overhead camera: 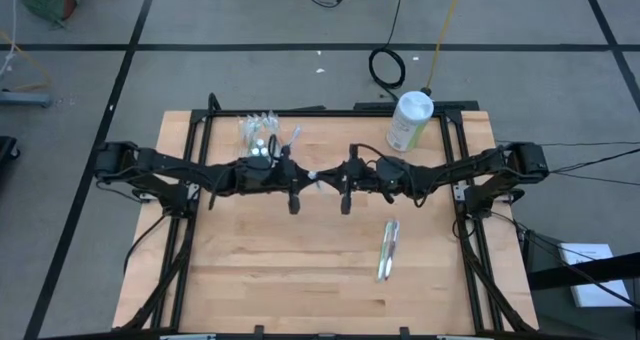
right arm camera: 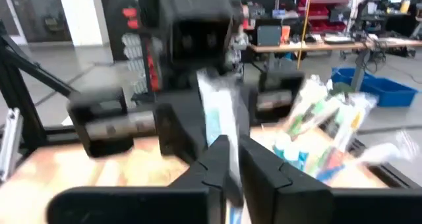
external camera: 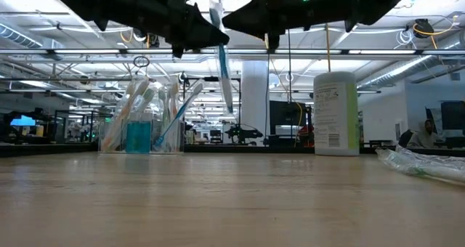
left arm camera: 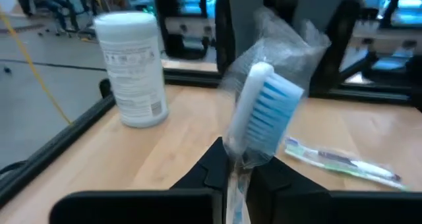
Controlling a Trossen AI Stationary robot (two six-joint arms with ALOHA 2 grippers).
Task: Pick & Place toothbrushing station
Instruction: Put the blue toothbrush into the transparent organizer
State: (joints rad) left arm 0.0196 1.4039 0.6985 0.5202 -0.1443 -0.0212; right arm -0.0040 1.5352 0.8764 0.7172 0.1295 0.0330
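A toothbrush (external camera: pixel 223 58) with blue bristles, in a clear wrapper, hangs high over the table's middle between my two grippers. My left gripper (overhead camera: pixel 308 178) comes from the left and is shut on it. My right gripper (overhead camera: pixel 333 178) faces it from the right, its fingers also closed on the brush. The toothbrushing station (overhead camera: pixel 260 132), a clear cup (external camera: pixel 142 120) full of pale toothbrushes and blue tubes, stands on its base at the far left of the table, behind my left arm. My left gripper pinches the wrapped toothbrush between its two fingers just beneath the bristled head (left arm camera: pixel 237 155). The fingers lie level, come from the table's left and cross the brush. The brush stands nearly upright, lifted clear of the table. My right gripper has the same toothbrush between its two fingers, on the wrapped shaft (right arm camera: pixel 221 141). The fingers lie level, come from the table's right and cross the brush. Which stretch of the shaft they are on cannot be told.
A white canister with a green label (overhead camera: pixel 410 120) stands at the far right. A wrapped pair of toothbrushes (overhead camera: pixel 388 250) lies on the wood right of centre. Black frame rails (overhead camera: pixel 470 230) run along the table's sides. The near half of the table offers free room.
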